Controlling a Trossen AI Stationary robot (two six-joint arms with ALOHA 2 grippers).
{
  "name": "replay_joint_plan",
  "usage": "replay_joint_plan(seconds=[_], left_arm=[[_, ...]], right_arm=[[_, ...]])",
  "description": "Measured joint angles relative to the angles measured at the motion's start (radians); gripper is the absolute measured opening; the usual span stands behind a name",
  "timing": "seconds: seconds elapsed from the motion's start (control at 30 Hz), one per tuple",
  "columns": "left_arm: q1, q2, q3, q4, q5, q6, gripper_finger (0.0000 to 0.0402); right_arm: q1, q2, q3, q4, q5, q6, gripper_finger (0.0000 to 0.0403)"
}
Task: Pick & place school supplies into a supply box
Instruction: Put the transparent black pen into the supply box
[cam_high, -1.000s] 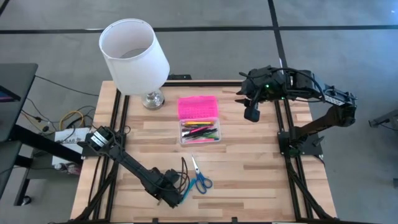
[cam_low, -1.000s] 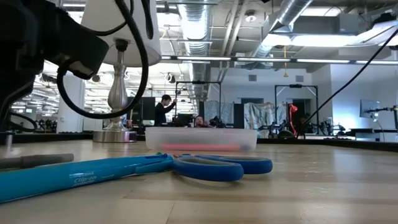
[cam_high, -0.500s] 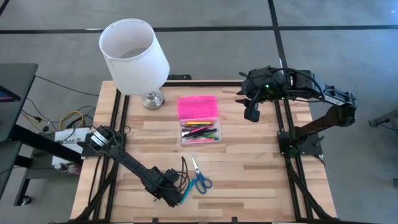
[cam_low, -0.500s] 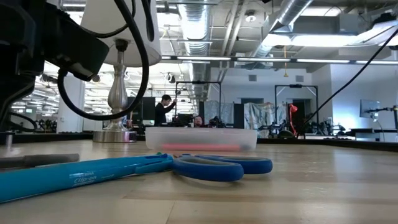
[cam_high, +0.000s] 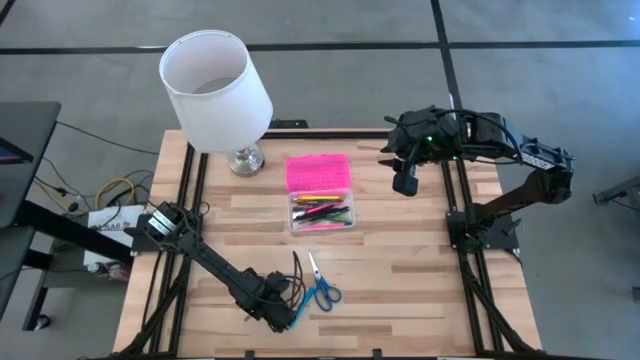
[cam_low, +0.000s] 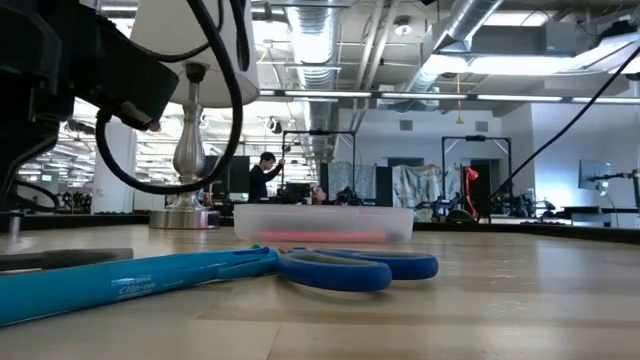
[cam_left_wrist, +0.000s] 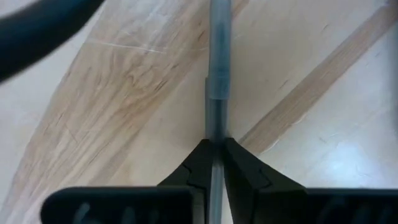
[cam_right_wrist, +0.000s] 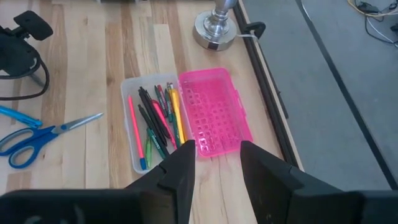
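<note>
From the high view I see my left gripper low at the near edge of the surface, beside the scissors, while the right gripper hangs parted and empty past the supply box, which lies open mid-surface with pens inside. In the low view a blue pen lies by the scissors' handles. My left wrist view shows the fingers clamped on a grey pen; the right wrist view looks down on the box.

Over the last second the left hand closed its fingers onto a thin grey pen lying near the desk's front edge.
</note>
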Motion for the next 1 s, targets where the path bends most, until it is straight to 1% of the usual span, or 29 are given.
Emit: replay_joint_plan(seconds=[0.17,0.37,0.63,0.83,0.93,1.0], left_arm=[[0.046,0.003,0.033,-0.011,-0.003,0.107,0.001],[0.119,0.008,0.067,-0.032,-0.109,0.238,0.0011],[0.242,0.008,0.142,-0.087,-0.147,0.456,0.001],[0.35,0.006,0.243,-0.148,-0.225,0.671,0.001],[0.41,0.005,0.297,-0.146,-0.267,0.804,0.001],[0.456,0.002,0.312,-0.112,-0.291,0.908,0.001]], right_arm=[[0.0,0.0,0.0,0.0,0.0,-0.004,0.0122],[0.0,0.0,0.0,0.002,0.0,-0.004,0.0122],[0.0,0.0,0.0,0.002,0.0,0.01,0.0122],[0.005,0.0,0.0,-0.002,0.0,0.06,0.0122],[0.016,0.0,0.0,-0.006,0.001,0.089,0.0122],[0.028,0.0,0.0,-0.006,0.001,0.111,0.0122]])
